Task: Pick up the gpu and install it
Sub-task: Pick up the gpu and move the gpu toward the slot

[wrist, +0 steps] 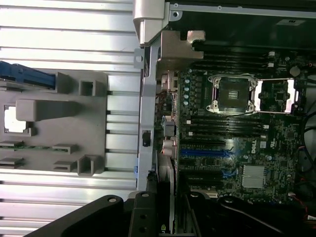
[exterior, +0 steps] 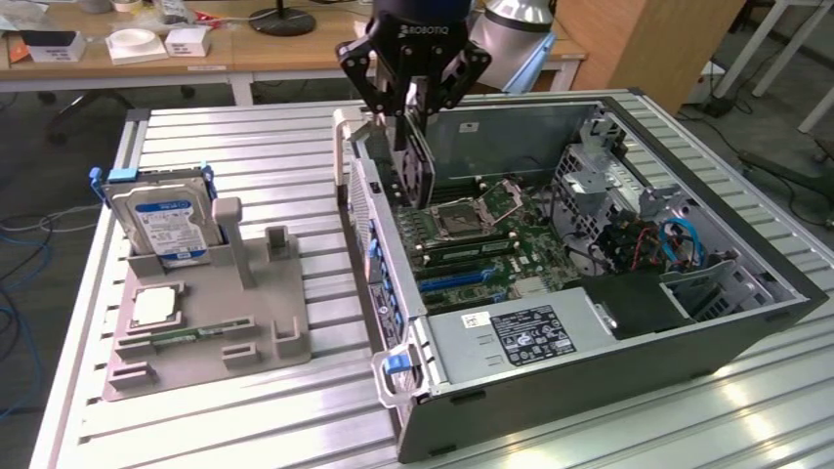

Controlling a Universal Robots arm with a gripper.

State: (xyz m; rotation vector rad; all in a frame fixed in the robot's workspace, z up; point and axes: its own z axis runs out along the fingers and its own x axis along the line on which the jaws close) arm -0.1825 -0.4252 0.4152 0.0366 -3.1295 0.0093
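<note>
The gpu (exterior: 417, 161) hangs on edge, its dark fan face towards the exterior view's left and front. My gripper (exterior: 417, 106) is shut on its top edge. The card hovers just inside the near-left wall of the open computer case (exterior: 729, 322), above the motherboard (exterior: 489, 239). In the wrist view the gpu (wrist: 169, 190) appears edge-on between my black fingers (wrist: 143, 215). It hangs over the board edge beside the blue expansion slots (wrist: 202, 153). Whether its lower edge touches a slot is hidden.
A grey parts holder (exterior: 261, 342) lies at the exterior view's left of the case, carrying a hard drive (exterior: 163, 223), a CPU chip (exterior: 154, 305) and a memory stick (exterior: 176, 339). The power supply (exterior: 521, 337) fills the case's near end. An open CPU socket (wrist: 232, 94) lies mid-board.
</note>
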